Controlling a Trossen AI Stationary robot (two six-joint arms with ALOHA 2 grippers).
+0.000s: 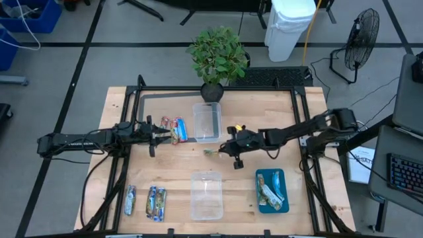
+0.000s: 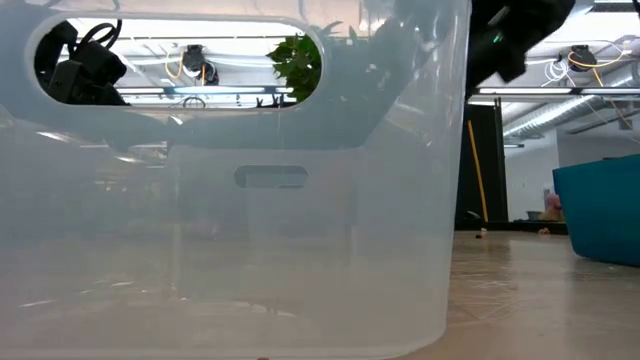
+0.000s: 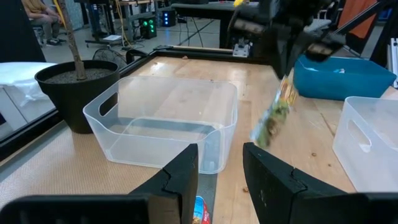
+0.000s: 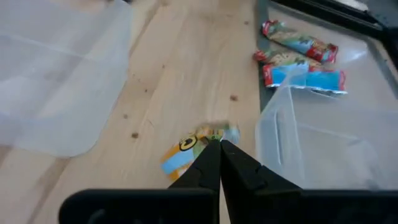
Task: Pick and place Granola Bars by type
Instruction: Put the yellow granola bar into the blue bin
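The near clear tub (image 2: pixel 230 200) stands right against the low camera and fills most of that view; from above it (image 1: pixel 206 195) sits at the front middle of the wooden table (image 1: pixel 271 112). A second clear tub (image 1: pixel 206 121) stands toward the back middle, in front of a potted plant (image 1: pixel 217 59). The flat teal tray (image 1: pixel 271 190) lies at the front right with several granola bars in it.

The left gripper (image 1: pixel 160 133) rests at the left of the far tub, its jaws parted a moderate way and holding nothing. Just beside it lie three red, green and blue bars (image 1: pixel 176 129), which the right wrist view shows close to the far tub's corner (image 4: pixel 298 59). Three blue-white bars (image 1: pixel 148 201) lie in a row near the front left edge of the table.

The right gripper (image 1: pixel 221 149) reaches in over the middle of the table, just beside the far tub's near right corner. Its jaws are closed tight on one end of a green-gold bar (image 4: pixel 196 144). In the left wrist view that bar (image 3: pixel 277 112) hangs tilted, clear of the tabletop.
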